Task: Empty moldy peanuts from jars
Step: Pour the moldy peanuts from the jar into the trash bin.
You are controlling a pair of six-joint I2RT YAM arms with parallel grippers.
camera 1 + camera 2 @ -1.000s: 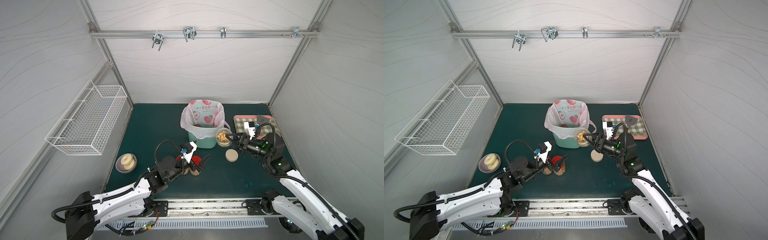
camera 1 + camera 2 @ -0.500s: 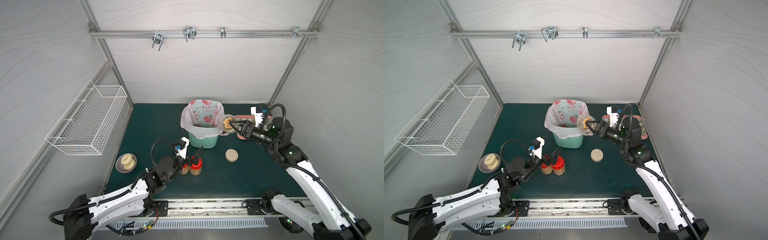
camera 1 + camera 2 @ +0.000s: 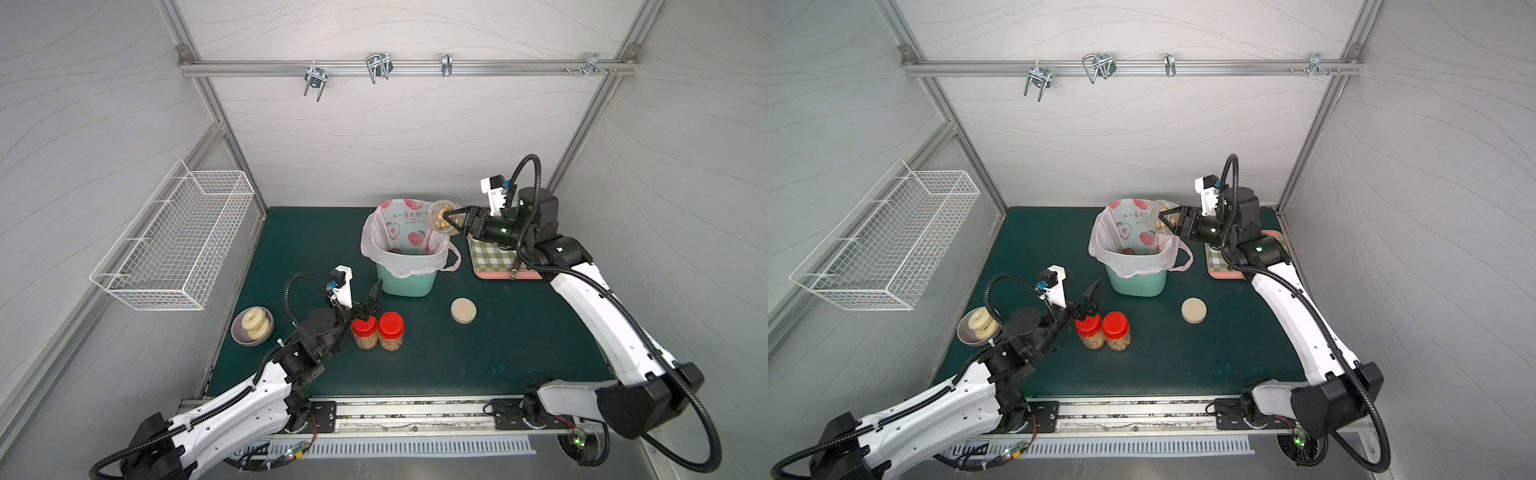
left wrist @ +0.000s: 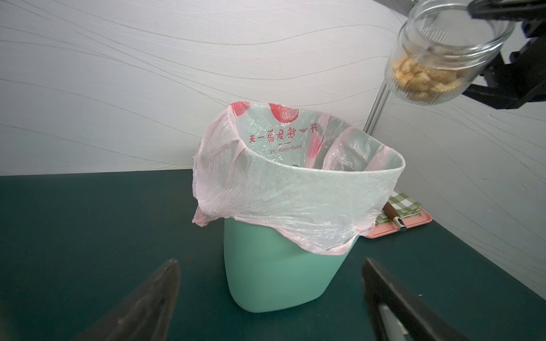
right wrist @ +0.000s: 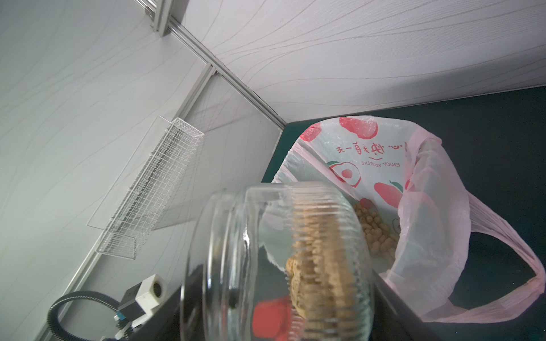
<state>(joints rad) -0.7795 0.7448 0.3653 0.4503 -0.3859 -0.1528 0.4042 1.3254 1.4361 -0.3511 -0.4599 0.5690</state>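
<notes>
The moldy peanuts (image 4: 419, 78) clump against the base of the open jar (image 4: 443, 38), pinched tilted in your right jaws above the edge of the lined mint-green bin (image 3: 405, 282). Bring its mouth over the open bag (image 3: 405, 226), then tip slowly. Your left jaws hang spread, empty, by the red-lidded jars (image 3: 378, 330).

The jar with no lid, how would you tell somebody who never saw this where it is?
Find the mint-green bin with the pink bag near the back of the green table. Beside its rim, up in the air, the right gripper holds a small clear jar tipped sideways, tan peanuts inside. The two other jars stand on the table with red lids on.
</notes>
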